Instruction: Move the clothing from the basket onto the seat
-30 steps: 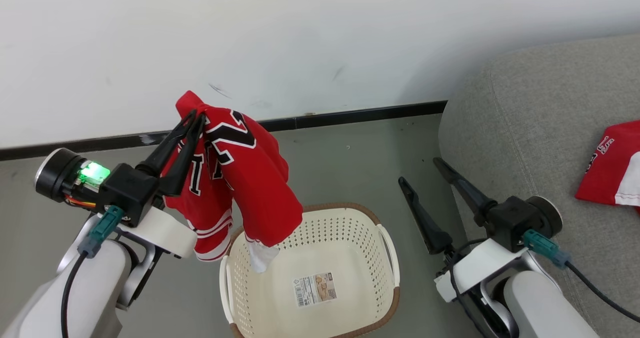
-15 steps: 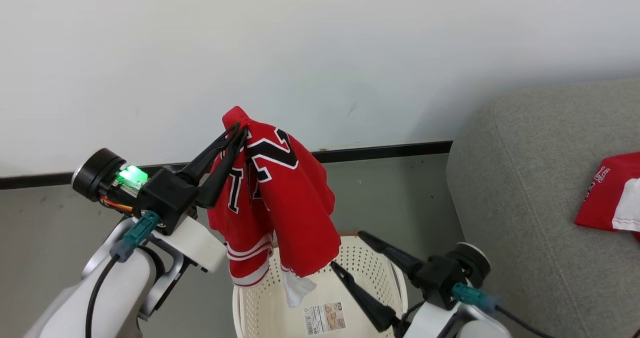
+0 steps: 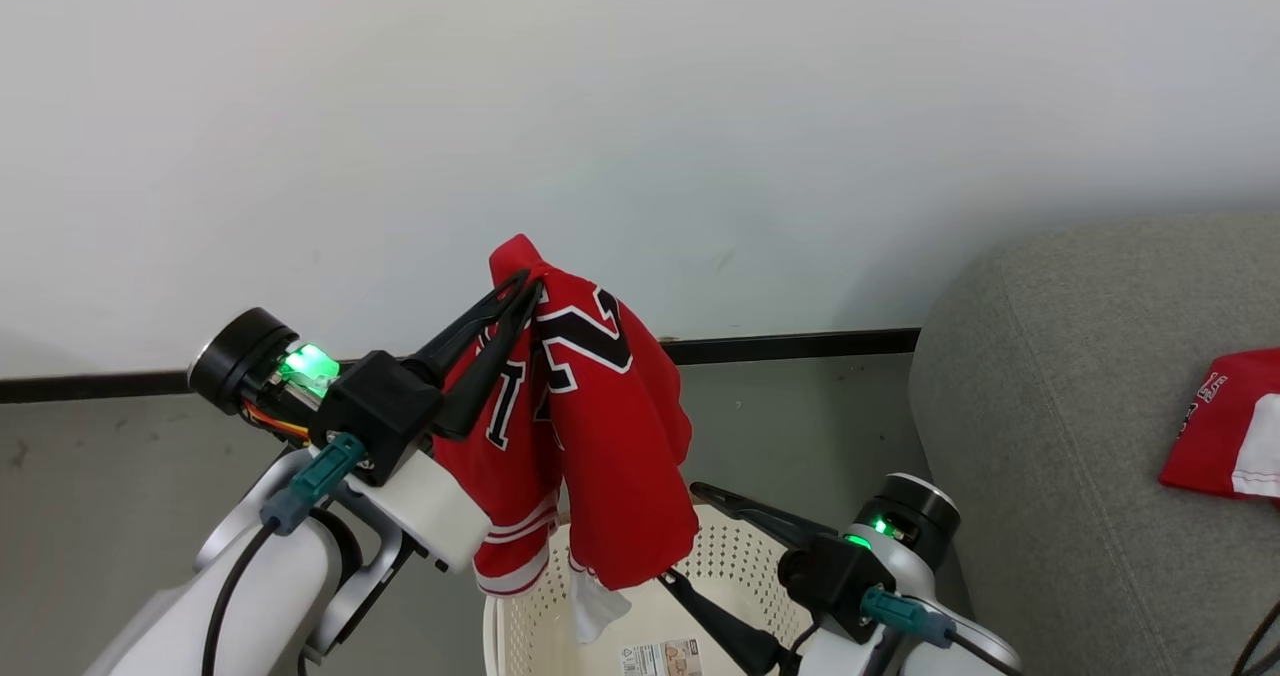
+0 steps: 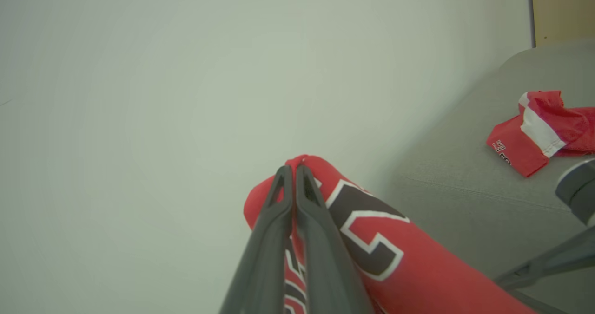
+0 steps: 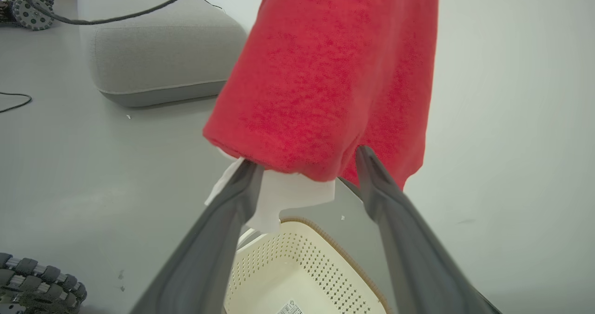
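I see plain white wall (image 3: 640,106), black baseboard (image 3: 800,343) along its foot, grey floor (image 3: 100,466) below, faintly scuffed, flat even light throughout.

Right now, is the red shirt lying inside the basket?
No, the left gripper holds the jersey hanging in the air above the basket.

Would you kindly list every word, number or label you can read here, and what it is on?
"2", black, white-edged, on the jersey; neighbouring characters are folded, unreadable.
Small print on the shorts: too small to read.
Sticker in the basket: too small to read.
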You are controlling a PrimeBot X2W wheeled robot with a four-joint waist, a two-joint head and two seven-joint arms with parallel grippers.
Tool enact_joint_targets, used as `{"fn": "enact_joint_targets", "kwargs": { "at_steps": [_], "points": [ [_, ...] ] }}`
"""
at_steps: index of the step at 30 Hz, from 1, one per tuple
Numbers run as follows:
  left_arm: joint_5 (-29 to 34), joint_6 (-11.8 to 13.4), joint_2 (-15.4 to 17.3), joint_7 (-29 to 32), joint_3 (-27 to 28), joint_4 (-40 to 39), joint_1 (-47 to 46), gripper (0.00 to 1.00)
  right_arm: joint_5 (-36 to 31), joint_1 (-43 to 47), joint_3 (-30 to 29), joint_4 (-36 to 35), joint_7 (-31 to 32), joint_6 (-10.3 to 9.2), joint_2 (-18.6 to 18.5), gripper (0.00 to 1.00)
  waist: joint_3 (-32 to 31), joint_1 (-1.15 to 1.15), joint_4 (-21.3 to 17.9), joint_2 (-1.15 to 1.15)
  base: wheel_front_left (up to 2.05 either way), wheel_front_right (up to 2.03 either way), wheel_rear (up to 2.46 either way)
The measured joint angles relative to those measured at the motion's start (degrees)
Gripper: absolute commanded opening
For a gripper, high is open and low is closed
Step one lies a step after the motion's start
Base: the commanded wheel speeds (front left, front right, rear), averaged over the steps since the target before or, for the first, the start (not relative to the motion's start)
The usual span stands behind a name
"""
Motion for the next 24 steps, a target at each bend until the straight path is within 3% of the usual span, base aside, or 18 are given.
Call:
{"fn": "enact_joint_targets", "kwargs": {
  "at_steps": [7, 13, 15, 16, 18, 19, 24],
  "points": [
    [-0.41, 0.0, -0.03, 1.89, -0.57, -1.6, 0.35, 0.0, -1.89, -1.37, 2.29, 1.58, -0.03, 0.0, 1.32, 1.0, -0.74, 0.0, 1.04, 0.0, 0.0, 0.0, 0.0],
    [-0.91, 0.04, -0.11, 2.98, -0.66, -2.96, 0.61, 0.0, -3.15, -3.7, -0.78, 1.49, -0.27, 0.0, 3.76, 1.0, -0.98, 0.0, 1.79, 0.0, 0.0, 0.0, 0.0],
    [-1.62, 0.21, -0.26, 3.04, -0.66, -3.33, 1.38, 0.0, -3.59, -3.65, -1.6, 1.34, -0.27, 0.0, 4.14, 0.51, -0.99, 0.0, 1.94, 0.0, 0.0, 0.0, 0.0],
    [-1.87, 0.52, -0.36, 3.27, -0.69, -3.35, 1.87, 0.0, -3.66, -3.65, -1.74, 1.22, -0.29, 0.0, 4.22, 0.51, -0.97, 0.0, 1.99, 0.0, 0.0, 0.0, 0.0],
    [-2.16, 0.75, -0.43, 3.46, -0.66, -3.36, 2.89, 0.0, -3.66, -3.63, -1.92, 0.87, -0.29, 0.0, 4.36, 0.29, -0.92, 0.0, 1.98, 0.0, 0.0, 0.0, 0.0],
    [-2.43, 0.93, -0.53, 3.46, -0.66, -3.36, 3.21, 0.0, -3.66, -3.6, -2.16, 0.7, -0.27, 0.0, 4.41, 0.0, -0.89, 0.0, 1.96, 0.0, 0.0, 0.0, 0.0],
    [-3.25, 1.99, -1.19, 3.45, -0.47, -3.36, 4.69, 0.0, -3.61, -3.28, -4.41, -0.43, -0.29, 0.01, 4.34, 0.0, -0.67, 0.0, 1.65, 0.0, 0.0, 0.0, 0.0]
  ]
}}
